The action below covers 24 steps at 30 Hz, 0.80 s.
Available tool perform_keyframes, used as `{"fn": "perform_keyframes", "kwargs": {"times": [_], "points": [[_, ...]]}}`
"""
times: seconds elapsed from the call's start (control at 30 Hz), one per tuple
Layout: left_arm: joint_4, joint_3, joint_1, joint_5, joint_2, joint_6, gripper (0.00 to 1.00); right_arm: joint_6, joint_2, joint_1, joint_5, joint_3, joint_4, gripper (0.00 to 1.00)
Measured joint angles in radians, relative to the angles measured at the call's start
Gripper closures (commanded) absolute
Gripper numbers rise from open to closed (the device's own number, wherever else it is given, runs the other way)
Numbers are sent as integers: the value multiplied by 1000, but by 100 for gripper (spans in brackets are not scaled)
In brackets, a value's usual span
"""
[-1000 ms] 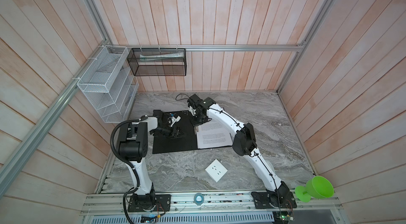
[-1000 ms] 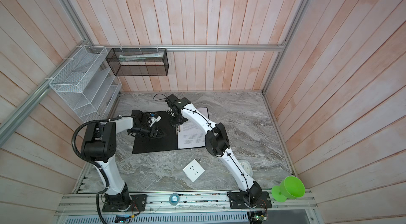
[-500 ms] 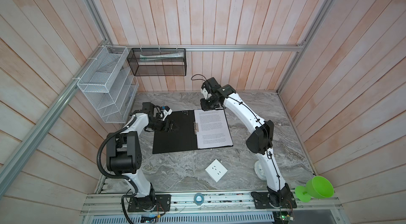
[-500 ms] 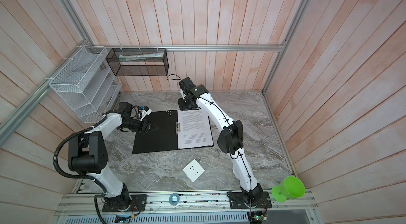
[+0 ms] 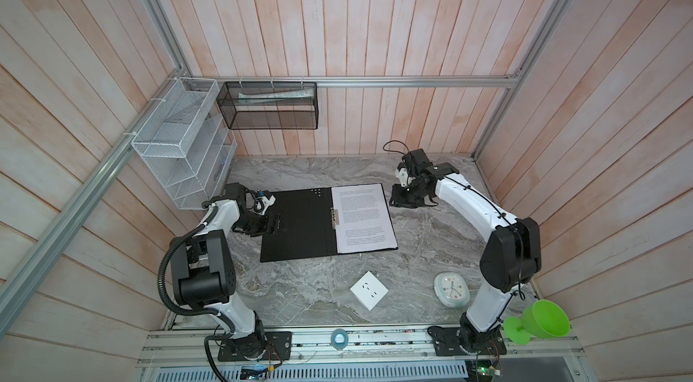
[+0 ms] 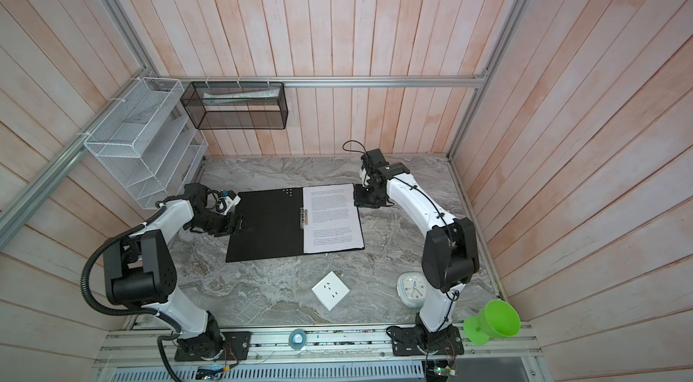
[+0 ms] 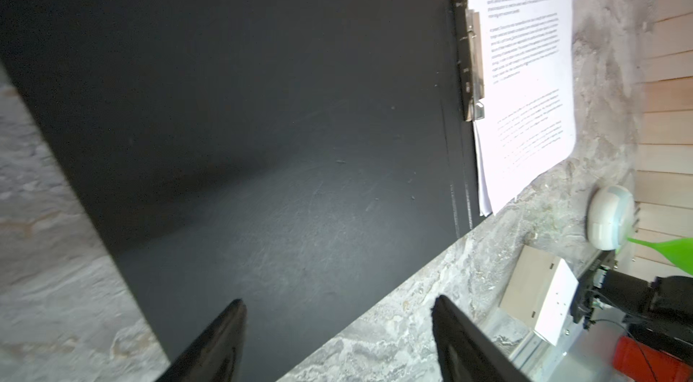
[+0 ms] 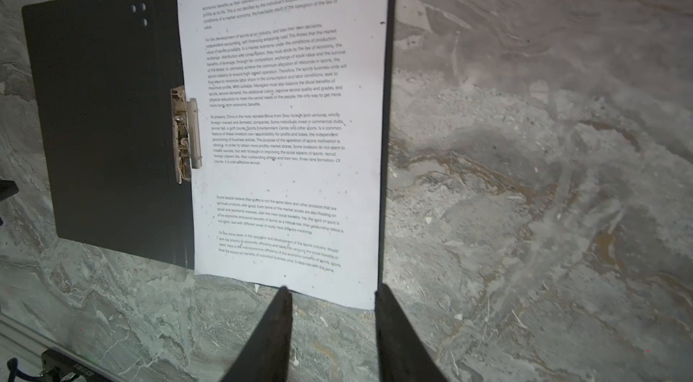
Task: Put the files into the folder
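The folder [image 5: 300, 226] lies open on the marble table, black inside up, in both top views. The files [image 5: 362, 217] lie flat on its right half, one long edge tucked at the metal clip [image 8: 183, 132]. My left gripper [image 5: 277, 224] sits low at the folder's left edge, open; in the left wrist view its fingers [image 7: 228, 327] spread wide over the black cover's corner, empty. My right gripper [image 5: 393, 200] is just past the folder's right edge near the far corner. It is open, with nothing between its fingers [image 8: 277, 316] beside a sheet corner.
A white socket plate [image 5: 369, 290] and a small clock [image 5: 452, 289] lie toward the front. A green funnel [image 5: 540, 322] stands at the front right rail, a tape roll [image 5: 339, 339] on the rail. A white wire rack [image 5: 183, 144] and a black mesh basket [image 5: 270, 104] hang on the walls.
The right gripper was over the middle of the folder by the clip, the left over the black left cover. The left has drawn back to the left edge, the right has swung round to the right side, and both have opened.
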Motion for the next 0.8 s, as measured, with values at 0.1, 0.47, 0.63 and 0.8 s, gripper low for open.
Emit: {"fn": "perform_keyframes", "kwargs": {"times": [0.1,0.47,0.63,0.8], "points": [[0,-5,4,-53,1,3,20,23,-96,-43,-53,-157,79,61],[8,-18,10,-130,18,-2,20,111,-262,-192,-274,-572,297,61],[7,-40,10,-146,18,-10,20,138,-282,-223,-362,-657,369,61],[13,-51,14,-180,18,-29,20,156,-282,-230,-421,-721,413,60]]}}
